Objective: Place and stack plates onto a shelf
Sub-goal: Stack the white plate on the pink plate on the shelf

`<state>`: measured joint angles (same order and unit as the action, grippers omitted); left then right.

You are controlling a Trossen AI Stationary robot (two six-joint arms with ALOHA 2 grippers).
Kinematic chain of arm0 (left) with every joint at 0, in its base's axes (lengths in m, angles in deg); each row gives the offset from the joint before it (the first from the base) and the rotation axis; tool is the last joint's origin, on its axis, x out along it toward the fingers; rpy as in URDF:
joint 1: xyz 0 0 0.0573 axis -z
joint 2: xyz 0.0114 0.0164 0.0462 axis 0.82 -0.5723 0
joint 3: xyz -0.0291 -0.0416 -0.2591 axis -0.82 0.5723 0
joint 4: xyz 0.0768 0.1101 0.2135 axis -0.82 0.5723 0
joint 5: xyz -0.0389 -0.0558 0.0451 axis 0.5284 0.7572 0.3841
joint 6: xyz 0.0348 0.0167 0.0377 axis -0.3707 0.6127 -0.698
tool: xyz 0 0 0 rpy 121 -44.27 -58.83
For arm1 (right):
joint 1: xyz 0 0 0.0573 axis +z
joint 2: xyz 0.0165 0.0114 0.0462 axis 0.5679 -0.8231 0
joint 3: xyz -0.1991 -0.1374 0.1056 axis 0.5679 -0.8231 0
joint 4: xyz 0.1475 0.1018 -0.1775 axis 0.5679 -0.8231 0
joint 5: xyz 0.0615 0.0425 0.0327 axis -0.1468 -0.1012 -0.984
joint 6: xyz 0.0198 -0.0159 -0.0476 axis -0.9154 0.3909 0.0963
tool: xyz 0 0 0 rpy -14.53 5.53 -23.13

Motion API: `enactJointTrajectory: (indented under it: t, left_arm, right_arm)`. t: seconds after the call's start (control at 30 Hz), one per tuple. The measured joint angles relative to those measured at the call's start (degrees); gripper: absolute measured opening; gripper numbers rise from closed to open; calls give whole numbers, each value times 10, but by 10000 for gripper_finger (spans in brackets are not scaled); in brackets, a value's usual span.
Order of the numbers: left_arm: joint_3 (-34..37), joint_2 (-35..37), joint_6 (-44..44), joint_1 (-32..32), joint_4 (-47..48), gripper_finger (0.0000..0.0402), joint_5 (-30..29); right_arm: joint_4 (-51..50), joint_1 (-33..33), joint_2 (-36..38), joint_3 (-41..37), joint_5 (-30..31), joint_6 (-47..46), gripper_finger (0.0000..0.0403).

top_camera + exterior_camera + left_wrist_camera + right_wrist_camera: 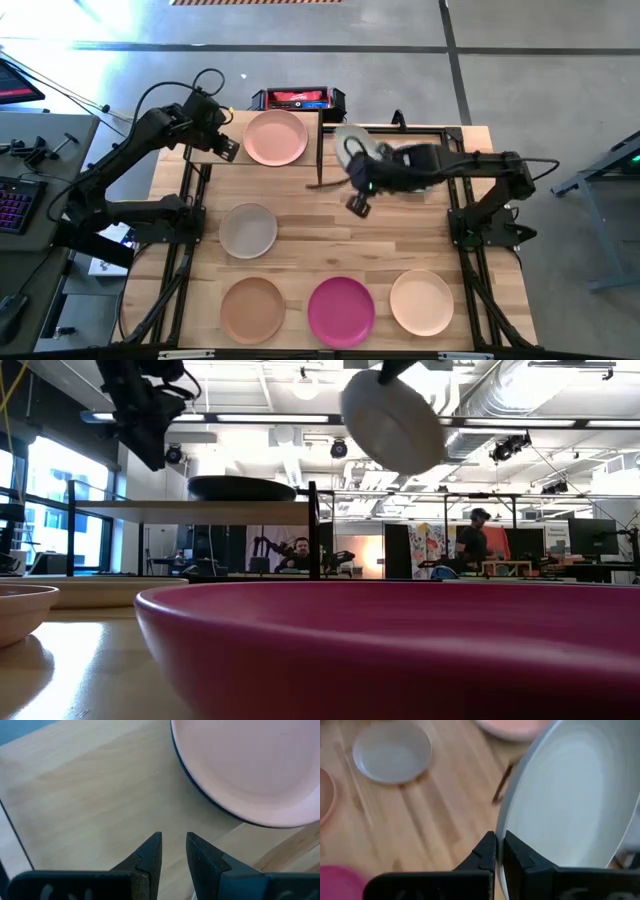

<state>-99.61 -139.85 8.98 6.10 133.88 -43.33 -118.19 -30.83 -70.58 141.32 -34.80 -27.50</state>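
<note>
The shelf stands at the table's far left, with a peach plate lying on a dark teal plate on its right half. My left gripper hovers over the shelf's bare left part, slightly open and touching nothing. My right gripper is just right of the shelf, shut on a pale plate held in the air. Off-white, tan, magenta and cream plates lie flat on the table. My right gripper pinches the pale plate's rim between its two fingers, one on the inner face and one on the underside. The plate is lifted clear of the table and shelf and hangs tilted, above the level of the shelf.
The shelf's black frame post stands between the held plate and the stacked plates. A red and black box sits beyond the table's far edge. The magenta plate fills the low view's front. People sit in the room behind.
</note>
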Motion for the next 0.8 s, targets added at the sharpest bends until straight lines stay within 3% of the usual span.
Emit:
enactJointTrajectory:
  t: [0.1,0.27,0.53,0.8]
  left_arm:
    - [0,-13,0,0,-18,78,0]
    - [0,-36,15,0,-54,78,0]
    - [0,-80,25,0,-58,78,0]
    - [0,-98,32,0,-73,78,0]
  right_arm:
    - [66,-32,0,11,-16,128,0]
    - [157,-91,0,11,-95,295,0]
    - [215,-158,0,11,-152,436,0]
    - [250,-199,-7,10,-208,500,0]
